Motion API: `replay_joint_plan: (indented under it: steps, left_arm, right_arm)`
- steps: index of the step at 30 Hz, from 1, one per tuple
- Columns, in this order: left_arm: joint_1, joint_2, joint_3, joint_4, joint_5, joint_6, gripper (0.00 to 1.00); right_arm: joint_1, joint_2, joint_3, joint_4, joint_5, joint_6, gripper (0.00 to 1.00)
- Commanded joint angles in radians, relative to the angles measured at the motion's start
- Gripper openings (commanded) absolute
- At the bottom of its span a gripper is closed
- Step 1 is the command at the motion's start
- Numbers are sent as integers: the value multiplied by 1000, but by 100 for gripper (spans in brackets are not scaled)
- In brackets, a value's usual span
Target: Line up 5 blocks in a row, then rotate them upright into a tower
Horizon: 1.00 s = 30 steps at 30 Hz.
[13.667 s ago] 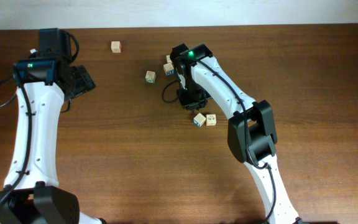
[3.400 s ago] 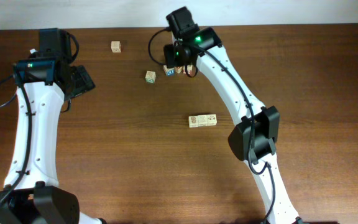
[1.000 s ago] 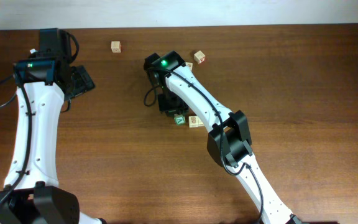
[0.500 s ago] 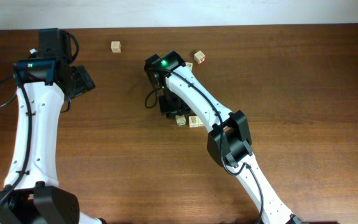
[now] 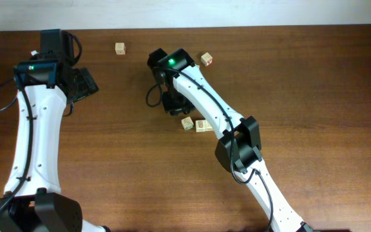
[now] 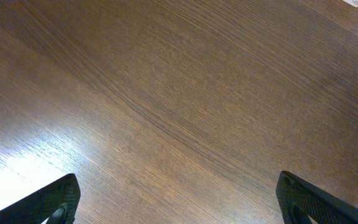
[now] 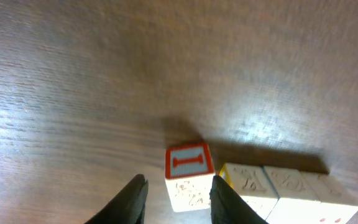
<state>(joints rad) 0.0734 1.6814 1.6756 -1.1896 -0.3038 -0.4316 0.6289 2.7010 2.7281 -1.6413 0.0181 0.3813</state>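
- Blocks [image 7: 284, 185] sit three in a touching row on the table [image 5: 314, 96], seemingly lined up as finished turns.
- A red-framed block [image 7: 189, 165] rests just beside the row's end, likely placed to join it.
- Right gripper [image 7: 179, 180] hangs over it, fingers partly spread, pinching nothing.
- Left gripper [image 6: 179, 200] waits well aside, spread wide and empty.

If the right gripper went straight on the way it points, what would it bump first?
Most likely the block with a red I on top, sitting just ahead of the right gripper. How far away it is isn't clear.
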Motion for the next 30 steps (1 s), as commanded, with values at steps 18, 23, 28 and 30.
replay_joint_plan:
  steps: [18, 23, 28, 30]
  left_arm:
    - [0, 2, 14, -1, -14, -13, 99]
    - [-1, 2, 14, -1, -14, -13, 99]
    - [-1, 2, 14, -1, -14, -13, 99]
    - [0, 2, 14, -1, -14, -13, 99]
  right_arm:
    - [-13, -28, -126, 62, 31, -32, 4]
    - [-27, -28, -125, 29, 30, -25, 4]
    - [-36, -28, -125, 23, 19, -25, 4]
    - [-37, -28, -125, 18, 18, -24, 4]
